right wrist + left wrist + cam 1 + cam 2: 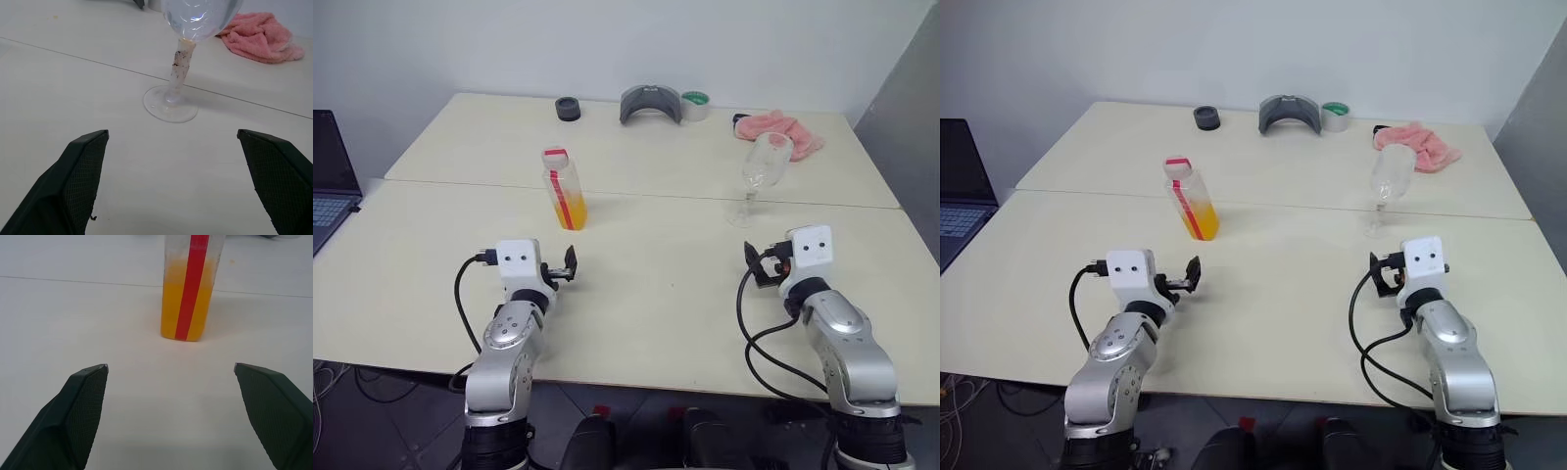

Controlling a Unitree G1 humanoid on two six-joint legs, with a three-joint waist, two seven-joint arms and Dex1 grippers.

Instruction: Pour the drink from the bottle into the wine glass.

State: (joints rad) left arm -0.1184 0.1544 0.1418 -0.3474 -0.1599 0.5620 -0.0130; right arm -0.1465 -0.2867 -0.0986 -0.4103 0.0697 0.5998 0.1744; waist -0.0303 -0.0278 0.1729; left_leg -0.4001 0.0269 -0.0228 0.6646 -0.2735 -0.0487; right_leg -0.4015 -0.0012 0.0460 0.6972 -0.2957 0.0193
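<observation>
The bottle stands upright on the cream table, capped, its lower half holding the orange drink behind a red label strip. My left gripper hovers open a short way in front of the bottle, pointing at it, nothing between its fingers. The wine glass stands upright and clear to the right, near the seam between the two tabletops; its stem is wrapped in pale tape. My right gripper sits open just short of the glass's foot, touching nothing.
Along the far edge lie a black round object, a grey curved piece, a roll of tape and a pink cloth behind the glass. A laptop sits at the left.
</observation>
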